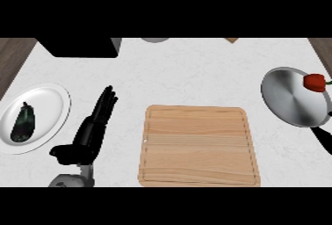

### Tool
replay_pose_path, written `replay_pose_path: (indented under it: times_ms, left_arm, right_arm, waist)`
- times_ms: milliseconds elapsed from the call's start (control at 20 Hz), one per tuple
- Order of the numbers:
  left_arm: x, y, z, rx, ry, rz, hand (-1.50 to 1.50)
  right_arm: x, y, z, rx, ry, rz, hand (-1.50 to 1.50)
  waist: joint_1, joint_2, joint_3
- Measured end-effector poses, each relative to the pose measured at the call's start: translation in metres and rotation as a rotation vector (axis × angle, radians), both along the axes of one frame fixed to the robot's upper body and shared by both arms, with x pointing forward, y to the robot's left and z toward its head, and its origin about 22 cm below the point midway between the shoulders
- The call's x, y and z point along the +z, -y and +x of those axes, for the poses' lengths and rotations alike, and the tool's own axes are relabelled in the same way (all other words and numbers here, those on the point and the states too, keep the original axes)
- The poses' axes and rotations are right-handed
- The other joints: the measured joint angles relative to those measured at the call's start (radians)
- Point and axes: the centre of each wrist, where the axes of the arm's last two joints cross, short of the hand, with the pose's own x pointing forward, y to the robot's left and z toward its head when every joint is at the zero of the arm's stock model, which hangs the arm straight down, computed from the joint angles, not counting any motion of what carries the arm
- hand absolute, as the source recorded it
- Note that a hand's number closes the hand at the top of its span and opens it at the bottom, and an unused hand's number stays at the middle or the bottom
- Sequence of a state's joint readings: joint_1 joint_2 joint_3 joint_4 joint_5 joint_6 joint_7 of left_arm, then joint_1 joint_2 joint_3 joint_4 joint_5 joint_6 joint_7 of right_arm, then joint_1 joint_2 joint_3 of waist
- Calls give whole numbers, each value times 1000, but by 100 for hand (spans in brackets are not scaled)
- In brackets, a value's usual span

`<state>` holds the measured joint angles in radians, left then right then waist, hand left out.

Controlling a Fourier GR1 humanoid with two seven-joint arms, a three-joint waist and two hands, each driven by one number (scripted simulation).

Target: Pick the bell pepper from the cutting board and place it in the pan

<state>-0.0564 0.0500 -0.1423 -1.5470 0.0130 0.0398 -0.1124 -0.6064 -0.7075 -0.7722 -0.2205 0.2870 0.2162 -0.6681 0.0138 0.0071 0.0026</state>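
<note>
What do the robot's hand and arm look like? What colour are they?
The left robot hand is all black, with long thin fingers and a thumb, like a skinny glove. Its forearm is light grey and rounded. No cables or markings show. Of the right robot hand, nothing shows.

The cutting board (200,147) is pale wood with visible grain — matt. The pan (292,101) is grey metal with a soft sheen; the surface (194,70) looks like smooth white stone — the plate (52,101) glossy white.
</note>
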Motion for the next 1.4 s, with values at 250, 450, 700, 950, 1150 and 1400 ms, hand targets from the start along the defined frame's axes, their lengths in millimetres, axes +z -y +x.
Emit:
replay_pose_path:
  times_ms: [250, 450, 700, 950, 1150, 1400]
  left_arm:
    - [2, -3, 1, -2, -5, 7, 0]
    - [0, -5, -7, -1, -2, 3, 0]
    - [-2, -1, -5, 2, -11, 1, 0]
    - [1, -2, -1, 8, -6, 5, 0]
    - [-2, -2, -7, 9, -14, 5, 0]
    - [5, -6, -3, 8, -11, 2, 0]
  right_arm:
    - [-14, 15, -31, 71, 21, -5, -150]
    - [-18, 20, -43, 75, 13, -24, -150]
    - [-27, 19, -54, 89, -5, -48, -150]
    - [-30, 18, -59, 99, -16, -74, -150]
    - [-29, 21, -65, 95, -31, -95, -150]
    - [-24, 24, -69, 92, -36, -122, -150]
  waist:
    - [-3, -2, 0]
    - [-3, -3, -1]
    - [-8, -5, -2]
    - [-10, -6, -2]
    - [-10, -6, -2]
    - [-12, -7, -2]
